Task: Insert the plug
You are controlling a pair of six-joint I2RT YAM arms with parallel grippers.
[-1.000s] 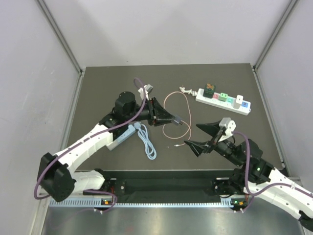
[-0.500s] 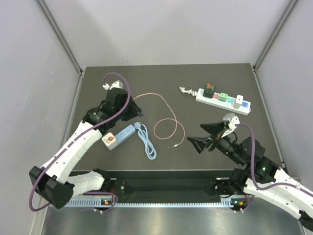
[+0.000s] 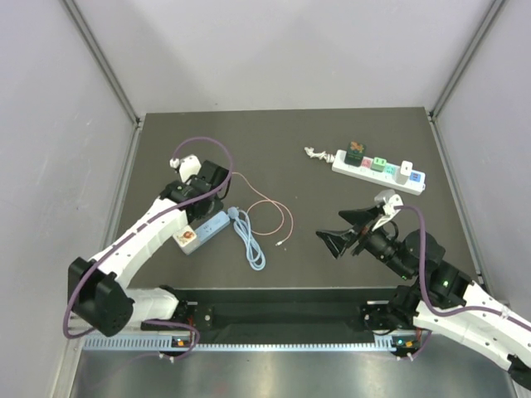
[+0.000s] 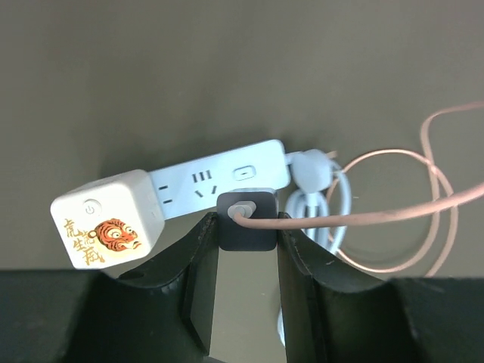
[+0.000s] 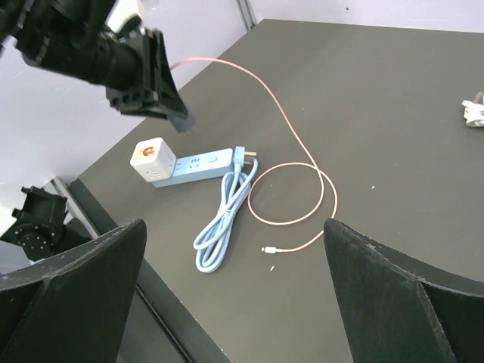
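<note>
My left gripper [image 4: 247,236] is shut on a small dark square plug [image 4: 246,221], one finger on each side. A thin pink cable [image 4: 363,219] runs out of the plug's face to the right. Just beyond the plug lies a light blue power strip [image 4: 219,174] with a white cube adapter [image 4: 106,218] on its left end. In the right wrist view the plug [image 5: 179,119] hangs in the air above and behind the strip [image 5: 198,168]. My right gripper [image 5: 233,223] is wide open with nothing between its fingers, well to the right of the strip.
The strip's coiled blue cord [image 3: 249,240] lies beside it. The pink cable [image 3: 278,215] loops over the mat to a loose end [image 5: 272,249]. A white power strip [image 3: 377,170] with coloured adapters sits at the back right. The mat's near edge is close to the blue strip.
My left arm has swung from the middle of the mat to the left with the plug, dragging the pink cable along, and now hangs over the blue strip. The right arm barely moved.
</note>
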